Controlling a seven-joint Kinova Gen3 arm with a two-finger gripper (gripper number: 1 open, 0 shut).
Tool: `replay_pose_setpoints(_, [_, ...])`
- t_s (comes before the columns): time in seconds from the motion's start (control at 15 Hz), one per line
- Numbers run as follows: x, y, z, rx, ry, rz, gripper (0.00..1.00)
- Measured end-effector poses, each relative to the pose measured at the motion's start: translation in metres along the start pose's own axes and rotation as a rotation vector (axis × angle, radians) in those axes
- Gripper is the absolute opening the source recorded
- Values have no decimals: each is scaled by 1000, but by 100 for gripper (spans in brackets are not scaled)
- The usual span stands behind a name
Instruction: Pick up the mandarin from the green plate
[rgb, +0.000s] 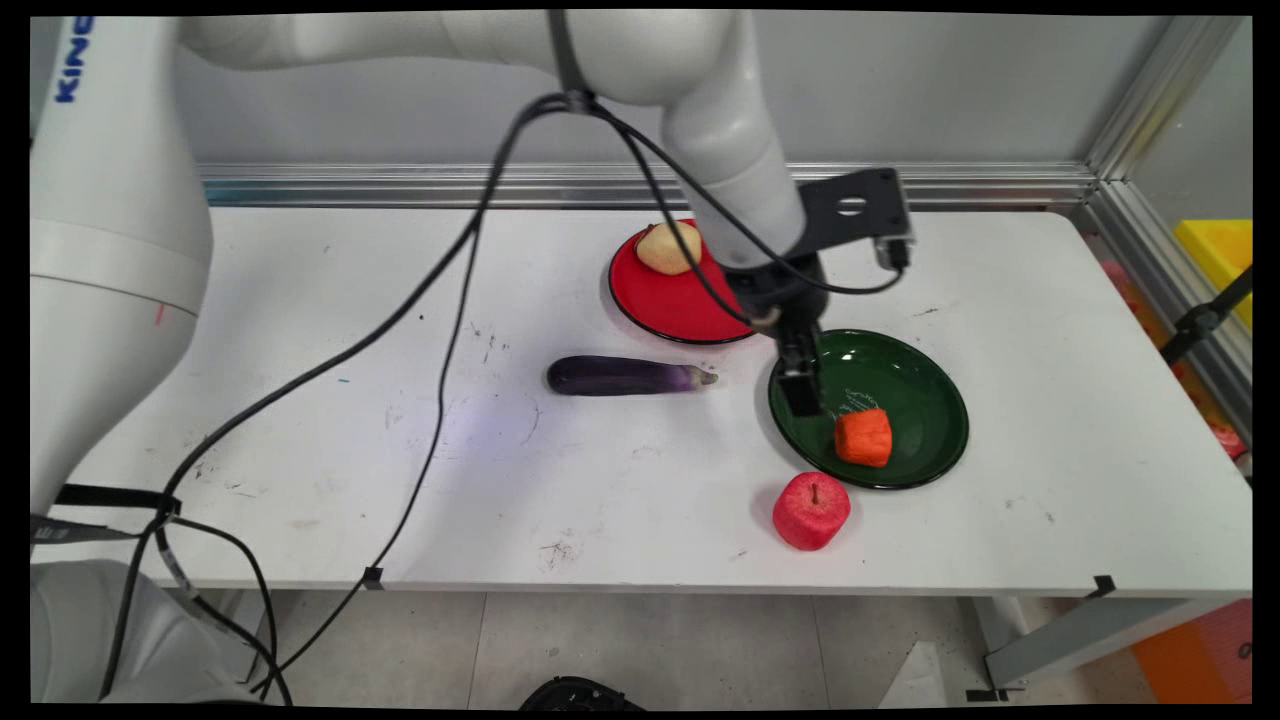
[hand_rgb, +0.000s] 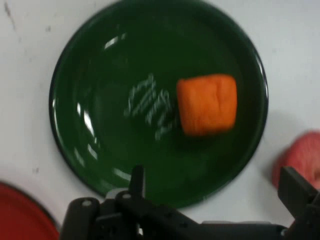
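The gripper (rgb: 803, 392) hovered above the green plate (rgb: 925, 385), jaws spread and empty, the orange block (rgb: 864, 437) lying free on it.

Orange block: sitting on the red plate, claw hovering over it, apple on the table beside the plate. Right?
Not quite. The orange block lies on the green plate, not the red plate, which holds a yellowish fruit. Both views show it. The rest stands: the claw hangs over the green plate, and the apple sits on the table beside it.
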Motion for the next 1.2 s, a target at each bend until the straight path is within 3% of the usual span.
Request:
replay_pose_setpoints(0.4, [21,6,37,-4,36,-32,100])
replay_pose_setpoints(1.2, [25,10,91,-2,71,-98,100])
